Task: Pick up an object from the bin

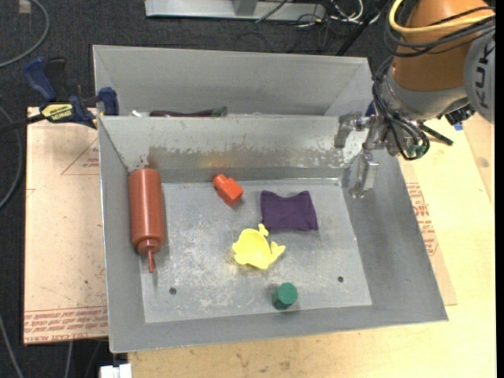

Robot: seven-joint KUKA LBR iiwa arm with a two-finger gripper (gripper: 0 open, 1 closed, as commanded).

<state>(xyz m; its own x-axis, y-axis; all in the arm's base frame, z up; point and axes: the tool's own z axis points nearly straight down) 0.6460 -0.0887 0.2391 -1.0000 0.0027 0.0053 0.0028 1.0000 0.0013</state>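
Camera view puts my hand [358,186], its spread beyond my telling, near the grey metal bin's [391,246] sloped wall, with the floppy purple cloth pouch [289,211] just beside it, so I fear descending here may scrape metal or pinch a slipping fold.

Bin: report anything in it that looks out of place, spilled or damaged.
Nothing looks spilled or broken. The red-brown bottle lies on its side along the left wall, nozzle toward the near edge, and the yellow thing in the middle looks crumpled. The gripper hangs by the far right corner.
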